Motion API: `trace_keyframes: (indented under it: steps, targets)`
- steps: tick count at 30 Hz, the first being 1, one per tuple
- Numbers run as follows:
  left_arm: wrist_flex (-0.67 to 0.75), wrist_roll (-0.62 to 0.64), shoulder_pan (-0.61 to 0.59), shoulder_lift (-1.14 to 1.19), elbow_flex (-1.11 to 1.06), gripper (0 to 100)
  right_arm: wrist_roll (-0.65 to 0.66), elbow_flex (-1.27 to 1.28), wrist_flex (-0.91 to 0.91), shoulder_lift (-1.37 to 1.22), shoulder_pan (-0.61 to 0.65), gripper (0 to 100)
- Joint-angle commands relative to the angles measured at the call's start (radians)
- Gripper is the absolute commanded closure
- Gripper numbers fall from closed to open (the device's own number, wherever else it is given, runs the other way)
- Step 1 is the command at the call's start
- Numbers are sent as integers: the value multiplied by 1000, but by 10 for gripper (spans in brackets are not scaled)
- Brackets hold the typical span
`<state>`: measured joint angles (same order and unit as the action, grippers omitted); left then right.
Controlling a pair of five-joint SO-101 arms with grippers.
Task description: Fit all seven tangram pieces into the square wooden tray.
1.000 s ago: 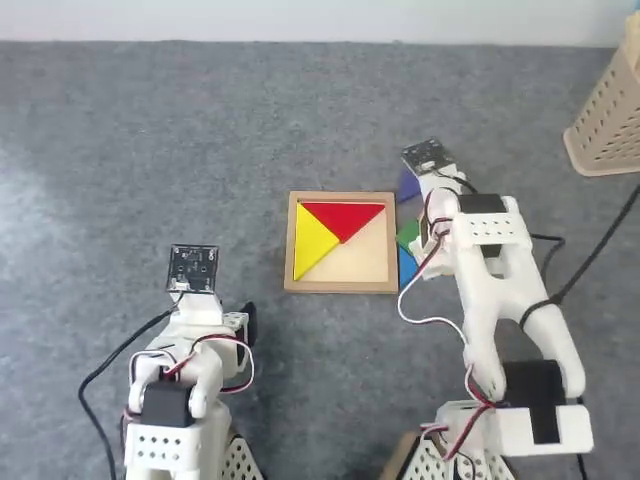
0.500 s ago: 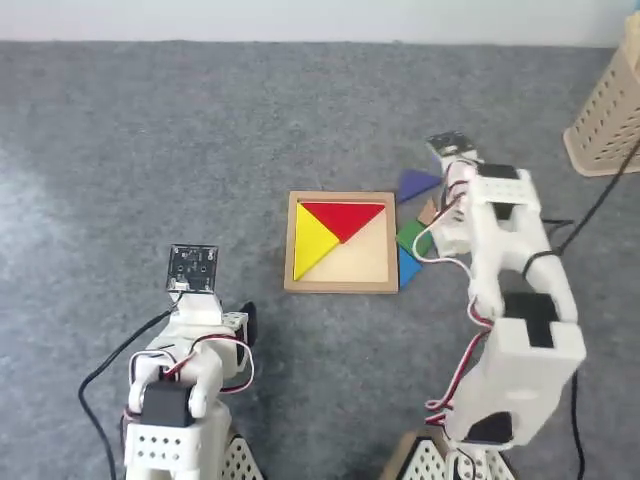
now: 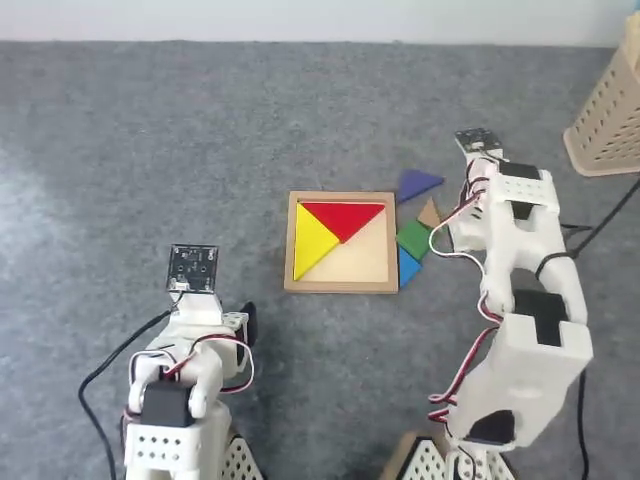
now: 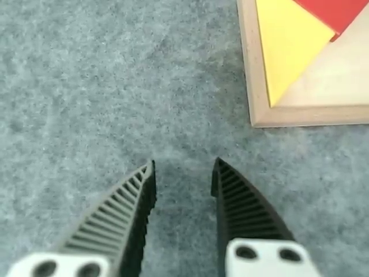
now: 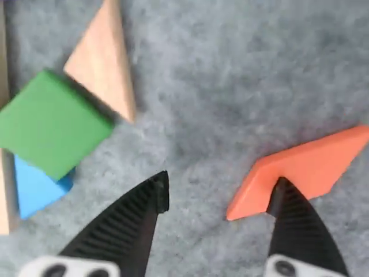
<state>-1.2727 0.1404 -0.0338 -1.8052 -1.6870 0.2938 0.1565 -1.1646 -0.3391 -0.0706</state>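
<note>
Right gripper point(image 5: 222, 182) spread, perhaps touching orange piece point(image 5: 305, 164)

Folded back over its own base at the near edge: the left arm point(image 3: 185, 370), elbow high, wrist tipped down. At its end the left claw point(image 4: 184, 167), aimed at the table, ribbed fingers point(image 4: 130, 213) parted by a narrow gap. Stretched well forward from its base: the right arm point(image 3: 515, 270), wrist bent down. Spread wide, tips low over the table: the right claw point(image 5: 223, 182).
</note>
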Motion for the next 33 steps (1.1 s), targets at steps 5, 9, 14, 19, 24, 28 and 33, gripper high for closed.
trace_keyframes:
  steps: [5, 9, 14, 19, 24, 28, 33]
  targets:
    - [6, 6, -3, -20, 2, 848, -46, -64, 22, 16, -62, 721]
    - [6, 6, -3, -20, 2, 848, -71, -63, 25, 67, -61, 721]
    - [6, 6, -3, -20, 2, 848, -118, -66, 45, 131, -64, 721]
    - [6, 6, -3, -20, 2, 848, -215, -66, 59, 119, -70, 721]
    - [6, 6, -3, -20, 2, 848, -338, -74, 47, 117, -91, 721]
    - [6, 6, -3, -20, 2, 848, -577, -118, 25, 101, -94, 721]
    - [6, 6, -3, -20, 2, 848, -845, -232, -8, 41, -96, 718]
